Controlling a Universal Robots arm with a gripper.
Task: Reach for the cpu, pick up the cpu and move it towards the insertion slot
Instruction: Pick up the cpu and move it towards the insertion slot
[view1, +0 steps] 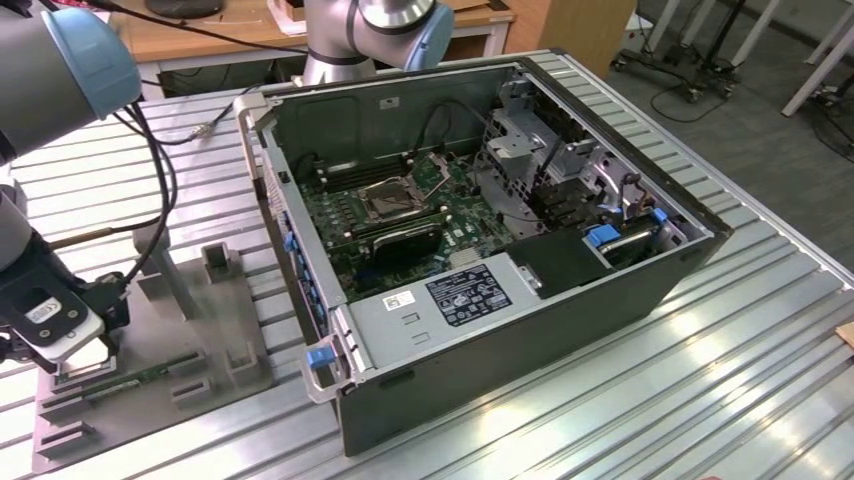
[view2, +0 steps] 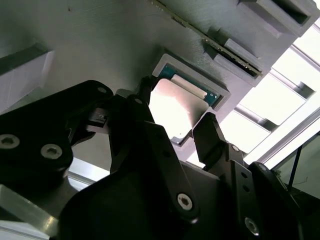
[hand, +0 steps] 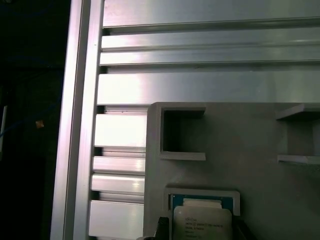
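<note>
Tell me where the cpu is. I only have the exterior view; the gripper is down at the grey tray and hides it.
Observer: In both wrist views the cpu lies flat in a square recess of the grey tray.
Operator: Lifted at all?
Observer: Seemingly not; the first wrist view shows its green rim inside the recess wall.
Operator: Gripper lined up?
Observer: In the second wrist view the gripper sits astride the cpu.
</note>
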